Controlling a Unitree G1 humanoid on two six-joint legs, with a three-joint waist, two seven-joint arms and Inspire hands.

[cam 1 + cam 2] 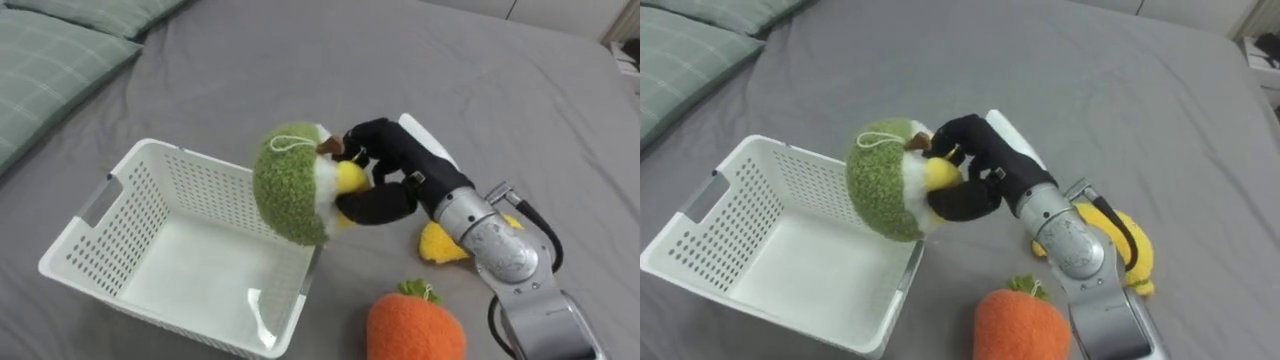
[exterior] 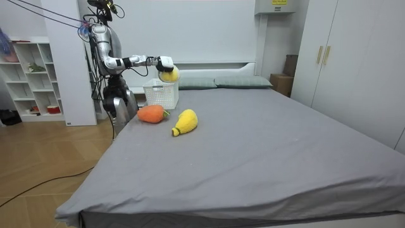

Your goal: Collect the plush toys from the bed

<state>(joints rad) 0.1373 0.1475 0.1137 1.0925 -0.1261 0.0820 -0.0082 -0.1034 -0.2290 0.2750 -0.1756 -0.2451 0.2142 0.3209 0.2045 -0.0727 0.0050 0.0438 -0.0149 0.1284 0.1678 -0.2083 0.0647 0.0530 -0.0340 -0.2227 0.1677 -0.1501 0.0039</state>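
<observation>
Left eye view has the right hand (image 1: pixel 385 178) reaching in from the lower right, its dark fingers curled round a round green plush toy (image 1: pixel 288 190) with a white and yellow face, gripping it on the side turned away from the white basket (image 1: pixel 185 180). The toy hangs over the basket's right-hand wall, half above the inside and half above the rim; whether it touches the rim cannot be told. The basket sits on the grey bedcover (image 1: pixel 300 70), its perforated walls upright and a handle slot cut in its left end. Just off the basket's near right corner lies an orange plush carrot (image 1: pixel 415 325) with a green top. Further right of the basket, beyond the carrot, a yellow plush toy (image 1: pixel 438 243) lies partly hidden under the forearm. Well to the far left of the basket rest green checked pillows (image 1: pixel 50 60). In the room view the robot stands on the wooden floor at the bedside, to the left of the basket, with its right arm stretched level over it and the toy held just above the rim; the carrot and the yellow toy lie on the camera's side of the basket, a white shelf (image 2: pixel 31 69) stands off to the basket's left, and a wardrobe (image 2: pixel 342 57) well to its right
</observation>
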